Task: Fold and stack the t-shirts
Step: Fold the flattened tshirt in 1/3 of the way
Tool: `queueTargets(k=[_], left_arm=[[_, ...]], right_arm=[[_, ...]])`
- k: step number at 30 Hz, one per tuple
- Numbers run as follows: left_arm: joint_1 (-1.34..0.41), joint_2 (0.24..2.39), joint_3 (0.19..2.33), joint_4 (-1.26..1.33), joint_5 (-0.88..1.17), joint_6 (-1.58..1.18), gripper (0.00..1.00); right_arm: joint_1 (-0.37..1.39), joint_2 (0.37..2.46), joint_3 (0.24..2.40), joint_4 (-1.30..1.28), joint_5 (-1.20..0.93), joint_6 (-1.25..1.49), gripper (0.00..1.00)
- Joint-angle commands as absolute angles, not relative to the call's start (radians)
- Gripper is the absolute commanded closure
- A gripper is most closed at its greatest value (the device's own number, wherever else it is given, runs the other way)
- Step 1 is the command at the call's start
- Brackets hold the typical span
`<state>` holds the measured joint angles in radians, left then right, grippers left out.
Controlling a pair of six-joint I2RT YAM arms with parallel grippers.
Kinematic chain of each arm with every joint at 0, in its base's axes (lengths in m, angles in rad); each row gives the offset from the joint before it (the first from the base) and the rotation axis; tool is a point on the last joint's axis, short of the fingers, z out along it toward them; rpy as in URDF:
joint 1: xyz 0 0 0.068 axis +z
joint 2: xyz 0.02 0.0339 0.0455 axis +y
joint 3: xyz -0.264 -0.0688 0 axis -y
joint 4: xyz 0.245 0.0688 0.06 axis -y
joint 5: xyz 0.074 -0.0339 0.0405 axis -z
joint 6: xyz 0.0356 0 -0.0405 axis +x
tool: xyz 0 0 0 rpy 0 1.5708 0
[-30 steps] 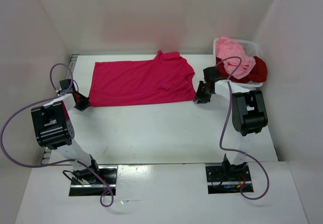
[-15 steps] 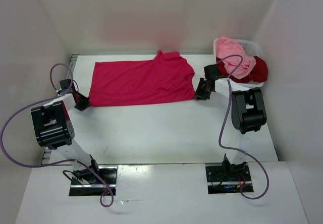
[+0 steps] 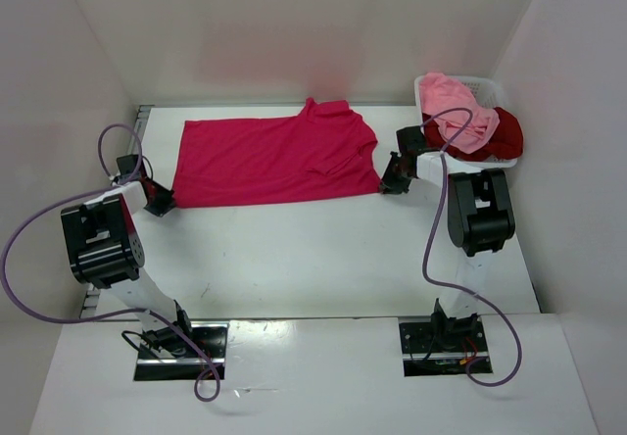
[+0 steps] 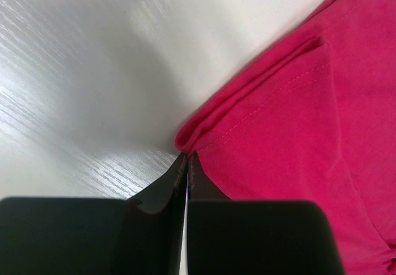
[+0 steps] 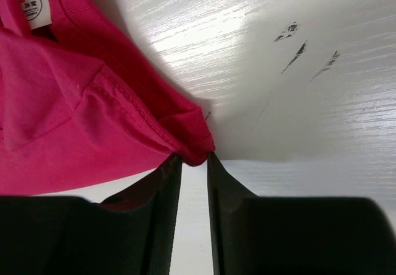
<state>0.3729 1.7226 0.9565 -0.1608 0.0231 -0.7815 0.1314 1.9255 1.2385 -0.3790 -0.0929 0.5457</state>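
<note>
A: Start with the left claw (image 4: 187, 156). What do we see?

B: We see its two dark fingers pressed flat together, with no gap. Their tips meet a corner of the crimson-pink shirt (image 4: 291, 132). We cannot tell whether any cloth is caught between them. From that corner the doubled hem runs up and to the right of the wrist view, with bare white table (image 4: 93, 70) on the left.

A: And the right claw (image 5: 192, 158)?

B: There we see the fingers parted, with a narrow strip of table showing between them. The shirt's corner pokes into the mouth of that gap at the tips, and as far as we can see it is not clamped. The cloth spreads to the upper left, where a white label (image 5: 32, 1) sits by the neckline. Dark scuff marks (image 5: 303, 46) lie on the table at upper right.

A: From above?

B: We see the shirt spread flat across the upper middle of the frame, with one claw at each lower corner. At upper right the white basket (image 3: 487, 86) holds the light pink shirt (image 3: 453, 97), heaped on top of the dark red one. The dark red shirt (image 3: 505, 133) spills over its right side.
</note>
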Motion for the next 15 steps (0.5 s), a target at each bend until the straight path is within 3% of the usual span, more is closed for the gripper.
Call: queueTargets(k=[1,3,8,15], left_arm=[[0.382,1.747,0.991,-0.146,0.002,-0.762,1.00],[0.382,1.756,0.991,-0.146,-0.008,-0.753,1.00],[0.382,1.766,1.025,-0.164,-0.046,-0.733,1.00],[0.411,1.775,1.034,-0.192,-0.064,-0.733,1.00]], right_arm=[[0.118,1.957,1.264,-0.337,-0.046,0.577,0.76],[0.118,1.957,1.264,-0.328,-0.034,0.577,0.86],[0.118,1.916,1.243,-0.328,-0.034,0.577,0.97],[0.118,1.813,1.189,-0.408,0.028,0.595,1.00]])
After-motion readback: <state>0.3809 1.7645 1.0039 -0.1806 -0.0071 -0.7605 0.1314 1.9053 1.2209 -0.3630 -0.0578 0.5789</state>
